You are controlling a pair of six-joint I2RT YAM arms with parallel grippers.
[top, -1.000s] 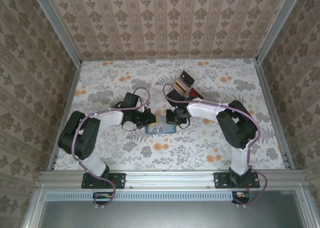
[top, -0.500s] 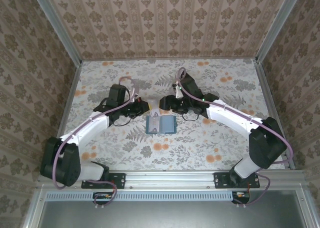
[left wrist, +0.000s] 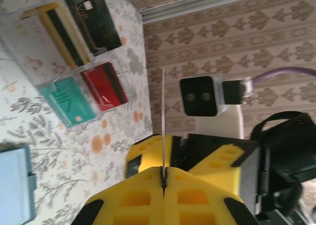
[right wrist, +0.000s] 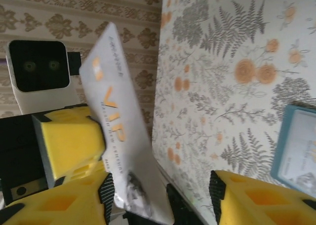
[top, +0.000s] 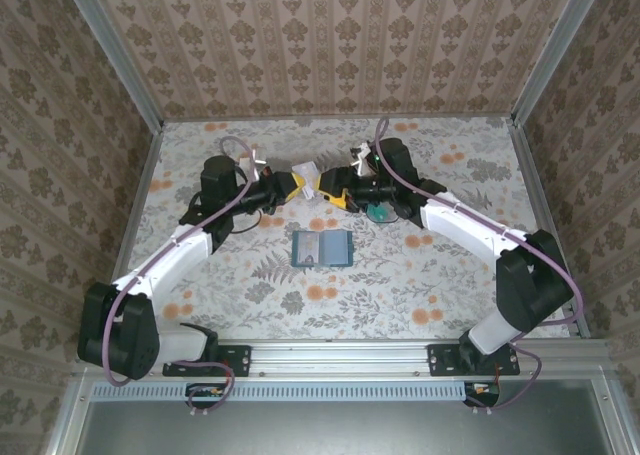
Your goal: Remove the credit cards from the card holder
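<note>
Left fingers (left wrist: 138,198) clamp white card (right wrist: 116,131) by edge, above far bench (top: 430,275). Right fingers (right wrist: 256,200) open either side. Card holder (top: 322,247) lies open nearer, bare bench all round.

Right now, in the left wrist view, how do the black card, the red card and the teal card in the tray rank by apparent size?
1. black card: shows the largest face.
2. teal card and red card: look about alike, too close to rank. The difference from the black one may only be angle and nearness to the camera.
</note>
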